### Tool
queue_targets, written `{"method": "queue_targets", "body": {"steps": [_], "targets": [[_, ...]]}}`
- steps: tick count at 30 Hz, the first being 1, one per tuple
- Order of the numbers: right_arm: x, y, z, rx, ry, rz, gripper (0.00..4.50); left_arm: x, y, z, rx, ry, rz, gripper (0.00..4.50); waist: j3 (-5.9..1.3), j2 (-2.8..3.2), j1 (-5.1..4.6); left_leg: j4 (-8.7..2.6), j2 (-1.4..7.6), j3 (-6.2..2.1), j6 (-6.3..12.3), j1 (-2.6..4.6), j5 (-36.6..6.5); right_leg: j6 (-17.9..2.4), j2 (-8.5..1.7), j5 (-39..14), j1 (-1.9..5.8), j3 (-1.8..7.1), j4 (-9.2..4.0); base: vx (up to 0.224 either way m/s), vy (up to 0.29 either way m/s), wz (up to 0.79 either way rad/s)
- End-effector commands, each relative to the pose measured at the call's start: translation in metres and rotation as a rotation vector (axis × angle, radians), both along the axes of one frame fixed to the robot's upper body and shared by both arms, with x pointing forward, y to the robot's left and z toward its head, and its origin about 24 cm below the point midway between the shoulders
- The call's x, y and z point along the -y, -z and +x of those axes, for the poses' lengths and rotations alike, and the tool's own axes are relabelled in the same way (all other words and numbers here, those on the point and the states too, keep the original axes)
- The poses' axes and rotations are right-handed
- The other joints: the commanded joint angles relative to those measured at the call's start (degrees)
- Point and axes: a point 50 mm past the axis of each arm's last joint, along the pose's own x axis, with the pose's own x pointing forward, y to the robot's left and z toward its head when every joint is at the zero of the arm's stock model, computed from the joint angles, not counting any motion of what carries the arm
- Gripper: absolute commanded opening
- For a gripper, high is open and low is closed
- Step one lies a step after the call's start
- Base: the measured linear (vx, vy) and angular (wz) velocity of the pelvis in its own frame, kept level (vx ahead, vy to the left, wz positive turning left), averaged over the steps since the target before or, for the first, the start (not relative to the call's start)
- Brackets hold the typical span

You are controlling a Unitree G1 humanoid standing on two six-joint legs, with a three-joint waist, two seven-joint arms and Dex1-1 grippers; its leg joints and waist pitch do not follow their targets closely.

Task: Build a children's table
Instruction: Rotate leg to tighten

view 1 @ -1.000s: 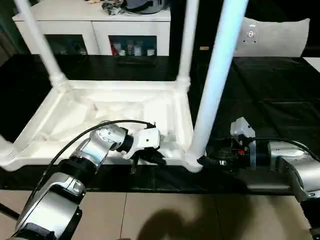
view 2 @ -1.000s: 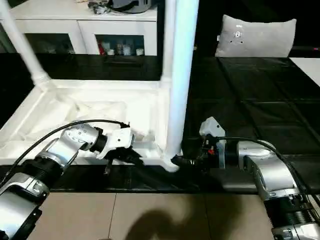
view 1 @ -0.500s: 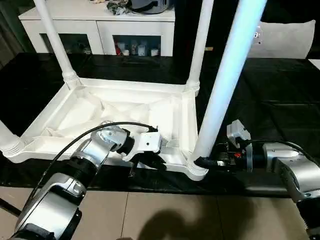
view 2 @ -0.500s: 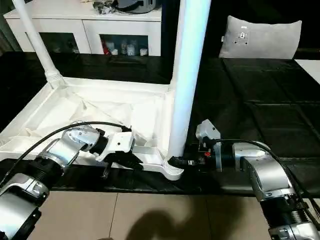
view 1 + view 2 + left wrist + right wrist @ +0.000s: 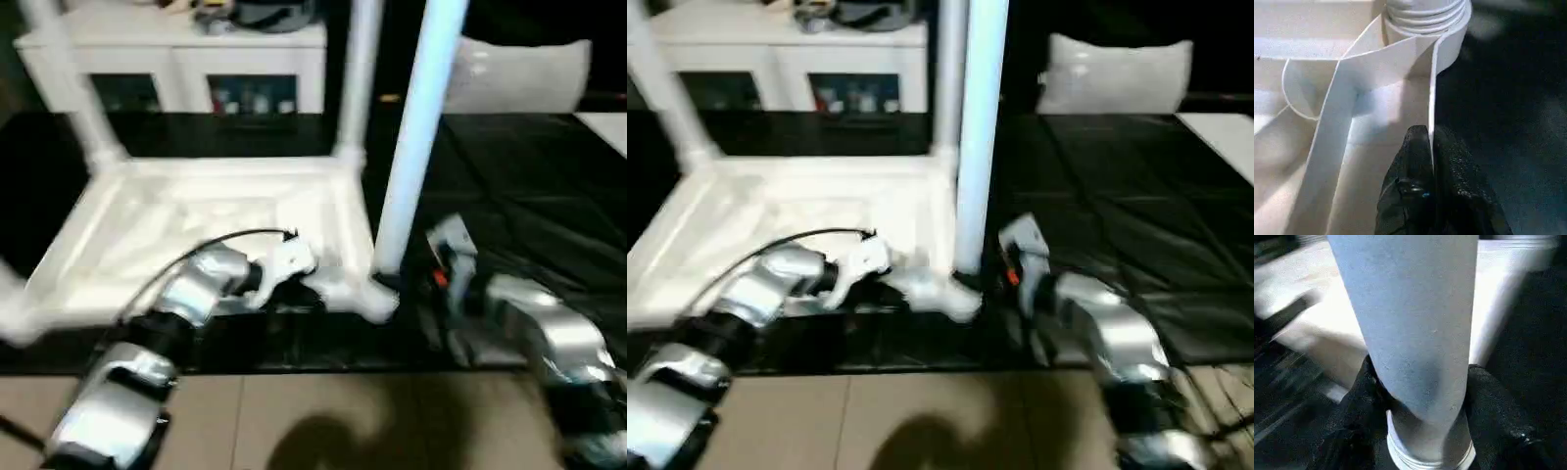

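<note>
The children's table lies upside down on the black surface, its white tabletop (image 5: 196,215) showing the ribbed underside. White legs stand up from its corner sockets. My left gripper (image 5: 1431,142) is shut on the thin near rim (image 5: 1432,88) of the tabletop, just short of the near right socket (image 5: 1425,14). My right gripper (image 5: 1420,382) is closed around the base of the near right leg (image 5: 416,127), one black finger (image 5: 1359,396) on each side and touching it. Both grippers meet at that corner (image 5: 377,294).
Behind the table stands a white cabinet (image 5: 176,59) with glass doors. A grey cushion (image 5: 519,73) lies at the back right. The black cover (image 5: 529,196) stretches off to the right. Tiled floor (image 5: 294,421) runs along the near edge.
The right gripper's fingers have closed in on the near right leg. The left gripper keeps its hold on the rim. The head camera has shifted, so the whole picture has moved.
</note>
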Motion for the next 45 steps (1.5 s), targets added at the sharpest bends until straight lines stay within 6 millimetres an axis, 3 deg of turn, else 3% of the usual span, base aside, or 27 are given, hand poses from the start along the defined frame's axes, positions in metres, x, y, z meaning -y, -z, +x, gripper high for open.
{"method": "queue_targets", "body": {"steps": [1, 2, 5, 7, 11, 19, 25, 27, 28, 29, 32, 33, 37, 45], "targets": [[-0.01, 0.012, 0.005, -0.064, 0.078, -0.006, 1.96, 0.024, -0.002, 0.0, -0.003, -0.04, -0.068, 0.0, -3.04, -0.99, -0.09, -3.99, 0.37, -0.47, 1.85, -0.57, -11.85, -0.76, -3.51, -33.23, 2.96, 1.65, -6.36, 0.0, 0.0, 0.0], [-0.01, 0.013, 0.008, -0.06, 0.115, 0.004, 1.96, 0.028, -0.003, 0.002, 0.005, -0.069, -0.075, 0.0, -3.08, -1.45, -0.37, -4.01, 0.37, -0.39, 2.66, -0.81, -11.15, -1.1, -3.5, -32.01, 3.01, 1.79, -6.29, 0.0, 0.0, 0.0], [-0.014, 0.013, 0.015, -0.04, 0.191, 0.037, 1.96, 0.042, -0.005, 0.004, 0.021, -0.136, -0.096, 0.0, -3.21, -1.26, -0.59, -3.97, 0.48, -0.28, 3.25, -0.69, -10.46, -2.43, -3.52, -30.05, 2.87, 2.04, -6.04, 0.0, 0.0, 0.0], [-0.018, 0.011, 0.015, -0.034, 0.184, 0.06, 2.64, 0.046, -0.005, 0.005, 0.046, -0.146, -0.08, 0.0, -3.33, -1.43, -0.38, -4.1, 0.62, -0.26, 4.26, -0.8, -9.1, -3.38, -3.46, -26.95, 3.06, 2.38, -5.53, 0.0, 0.0, 0.0], [-0.021, 0.008, 0.013, -0.024, 0.16, 0.078, 2.94, 0.046, -0.006, 0.004, 0.061, -0.134, -0.063, 0.0, -3.37, -1.39, -0.07, -4.14, 0.79, -0.17, 5.12, -0.9, -6.88, -5.25, -3.53, -23.27, 3.21, 2.78, -4.83, 0.0, 0.0, 0.0], [-0.004, 0.007, 0.008, 0.05, 0.066, 0.035, 3.62, 0.031, -0.003, 0.002, 0.091, -0.05, -0.024, 0.0, -3.4, -0.95, 0.37, -4.21, 0.96, -0.24, 5.24, -1.06, -6.75, -6.2, -3.6, -21.07, 3.54, 2.93, -4.41, 0.0, 0.0, 0.0], [0.01, 0.003, -0.004, 0.071, -0.074, 0.03, 4.02, 0.016, -0.001, -0.001, 0.087, 0.033, 0.002, 0.0, -3.38, -1.04, 1.01, -4.27, 1.26, -0.2, 5.71, -0.87, -7.29, -6.91, -3.64, -19.93, 3.52, 3.1, -4.28, 0.0, 0.0, 0.0], [0.017, -0.001, -0.01, 0.078, -0.16, 0.022, 4.34, 0.009, 0.001, -0.006, 0.067, 0.111, 0.016, 0.0, -3.4, -1.1, 1.16, -4.29, 1.31, -0.22, 5.65, -0.8, -7.63, -7.08, -3.69, -20.21, 3.56, 3.1, -4.3, 0.0, 0.0, 0.0], [0.025, -0.005, -0.013, 0.089, -0.215, -0.001, 4.42, 0.002, 0.001, -0.01, 0.053, 0.179, 0.033, 0.0, -3.33, -1.42, 1.27, -4.3, 1.39, -0.24, 5.93, -0.95, -7.67, -7.12, -3.74, -19.97, 3.65, 3.19, -4.13, 0.0, 0.0, 0.0], [0.029, -0.006, -0.013, 0.098, -0.224, -0.025, 4.48, -0.001, 0.001, -0.011, 0.049, 0.208, 0.042, 0.0, -3.39, -1.23, 1.35, -4.31, 1.5, -0.32, 5.91, -0.9, -7.67, -7.22, -3.85, -20.0, 3.61, 3.21, -4.02, 0.0, 0.0, 0.0], [0.037, -0.008, -0.013, 0.107, -0.27, -0.067, 4.48, -0.006, 0.001, -0.014, 0.039, 0.264, 0.063, 0.0, -3.23, -1.38, 1.36, -4.3, 1.43, -0.14, 5.41, -0.82, -8.2, -6.97, -3.84, -21.84, 3.4, 3.18, -4.28, 0.0, 0.0, 0.0], [0.041, -0.011, -0.019, 0.099, -0.366, -0.079, 4.48, -0.012, 0.001, -0.017, 0.028, 0.321, 0.085, 0.0, -3.19, -1.35, 1.56, -4.31, 1.49, -0.13, 5.37, -0.66, -8.61, -6.96, -3.86, -22.67, 3.31, 3.16, -4.36, 0.0, 0.0, 0.0], [0.044, -0.015, -0.026, 0.088, -0.469, -0.083, 4.48, -0.018, 0.001, -0.019, 0.014, 0.371, 0.098, 0.0, -3.29, -1.48, 2.38, -4.2, 1.72, -0.02, 5.86, -0.73, -7.39, -7.48, -3.8, -20.65, 3.34, 3.25, -3.89, 0.0, 0.0, 0.0], [0.045, -0.016, -0.035, 0.048, -0.656, -0.057, 3.8, -0.03, -0.004, -0.025, -0.048, 0.52, 0.121, 0.0, -3.24, -1.59, 3.02, -4.19, 1.78, 0.0, 5.72, -0.77, -7.27, -7.98, -3.91, -20.95, 3.35, 3.25, -3.78, 0.0, 0.0, 0.0]]}}
